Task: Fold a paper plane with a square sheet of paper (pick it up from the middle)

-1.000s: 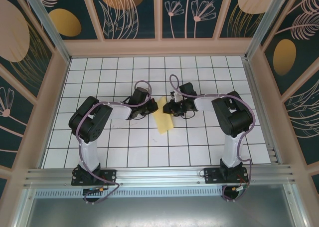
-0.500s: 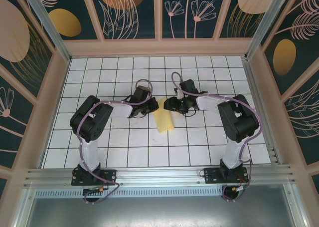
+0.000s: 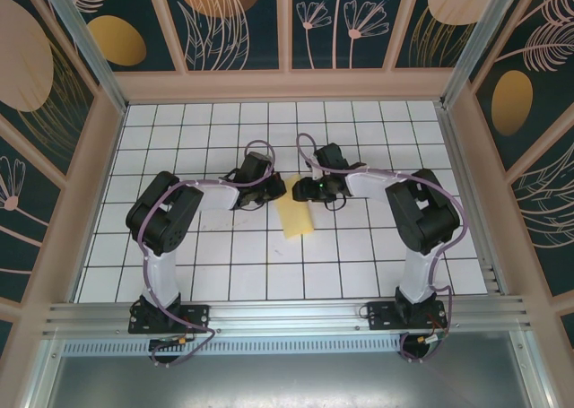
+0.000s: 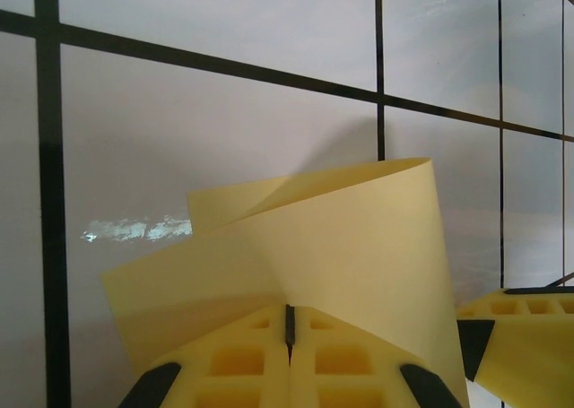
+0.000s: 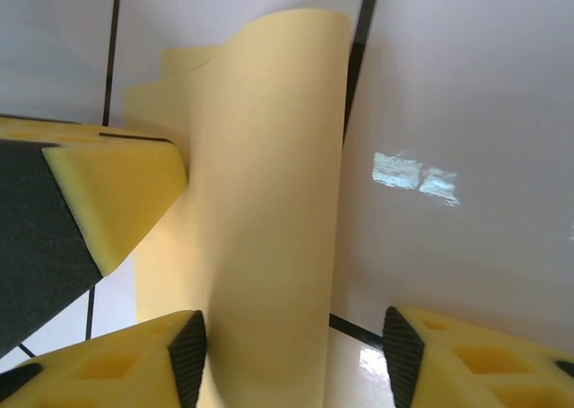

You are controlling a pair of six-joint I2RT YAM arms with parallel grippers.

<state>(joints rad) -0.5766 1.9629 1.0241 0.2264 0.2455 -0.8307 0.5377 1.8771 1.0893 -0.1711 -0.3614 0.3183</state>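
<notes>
- left gripper (image 4: 289, 316): jaws fully closed, pinching edge of square sheet of paper (image 4: 341, 247); sheet curls up and over beyond pads.
- right gripper (image 5: 291, 341): jaws apart, straddling curled sheet, no grip on it.
- sheet location: centre of worktop (image 3: 359, 256), between both grippers; far end lifted, near end flat.
- progress (judged): sheet doubled into narrow strip; no nose point, no wings; most folds left.
- surface: glossy white tiles, black grid lines.
- surroundings: tan frame, dark floral panels (image 3: 229, 22).

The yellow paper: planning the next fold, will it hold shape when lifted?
Probably floppy: pinched in the left claw, the paper curls over rather than lying flat. Likely light and easily creased: its edge looks very thin.
</notes>
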